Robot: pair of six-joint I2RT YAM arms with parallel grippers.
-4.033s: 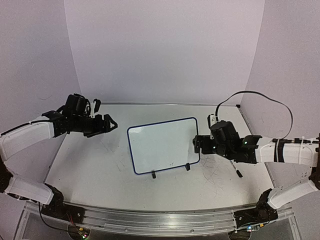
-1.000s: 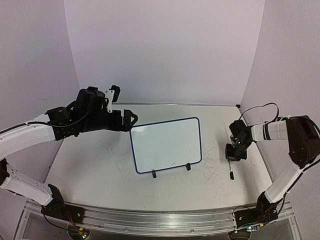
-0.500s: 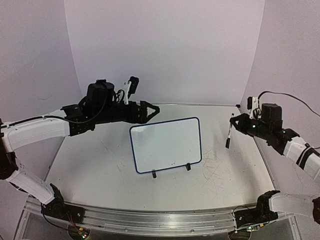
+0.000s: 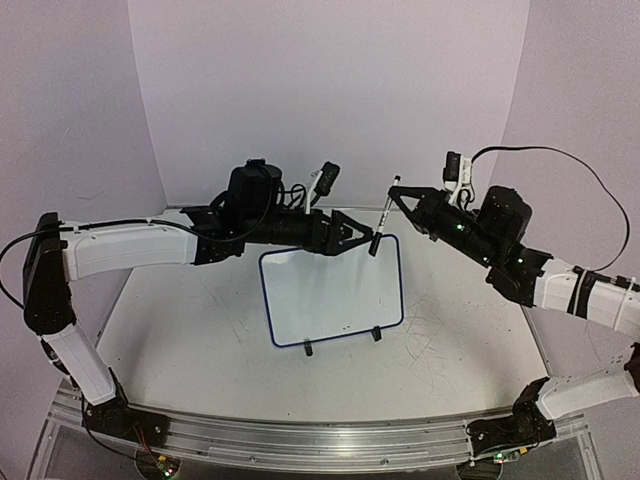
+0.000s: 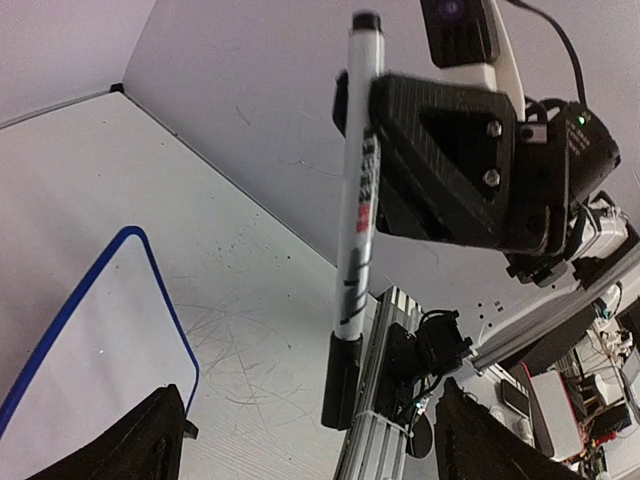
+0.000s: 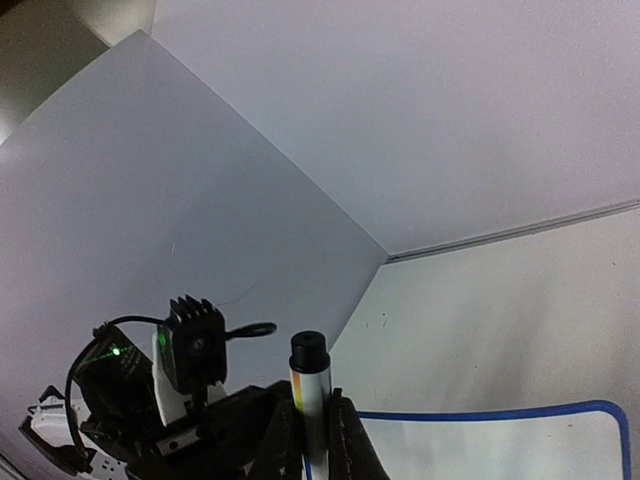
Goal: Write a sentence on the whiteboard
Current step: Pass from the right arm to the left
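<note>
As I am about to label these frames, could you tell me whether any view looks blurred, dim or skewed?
Top external: evenly lit and sharp, whiteboard rim crisp. Left wrist: marker crisp, scene tilted. Right wrist: marker close to the lens, dark upper-left corner.

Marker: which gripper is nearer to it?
Right. The right gripper is shut on the marker's barrel; the left gripper, open, has its fingers flanking the lower black end, not touching.

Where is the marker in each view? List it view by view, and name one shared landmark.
Top external: marker just above centre, slanted, held by the right gripper.
Left wrist: marker in the centre, nearly upright, its dark lower end near the open left gripper.
Right wrist: marker at bottom centre, end pointing up.
Shared landmark: the blue-rimmed whiteboard, lower left in left wrist, bottom right in right wrist.
</note>
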